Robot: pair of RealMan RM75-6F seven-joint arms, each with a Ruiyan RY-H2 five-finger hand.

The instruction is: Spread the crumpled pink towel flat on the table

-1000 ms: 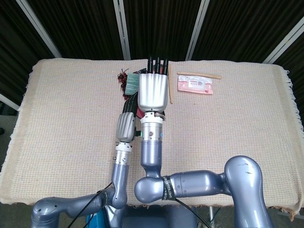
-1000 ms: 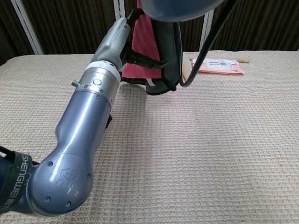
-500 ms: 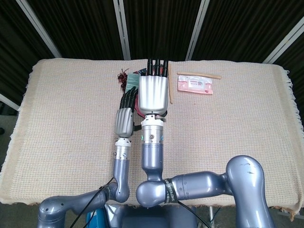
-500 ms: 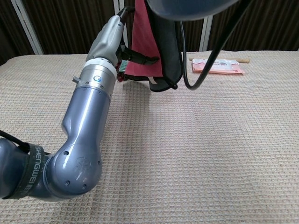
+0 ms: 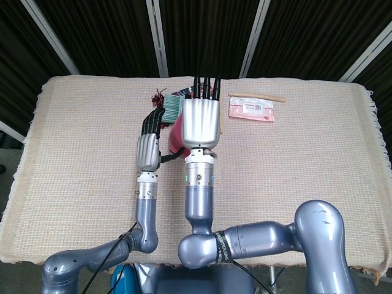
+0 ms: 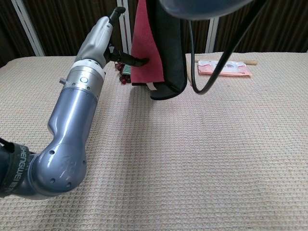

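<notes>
The right hand holds the pink towel (image 6: 147, 43) above the table (image 5: 306, 153): left hand (image 5: 149, 147) fingers (image 6: 129, 59) open, right hand (image 5: 200, 122) gripping.

From the head view we look steeply down on the whole desk (image 5: 79, 141), facing its far edge. From the chest view we sit low and close above the desk (image 6: 216, 144), looking across it. Both share the pink packet (image 5: 252, 110) (image 6: 224, 68) at the far edge.

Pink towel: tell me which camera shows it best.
The chest view: the pink towel hangs in plain sight, lifted off the table, with the left hand touching its edge. The head view shows only a sliver beside the right hand, which covers the rest.
</notes>
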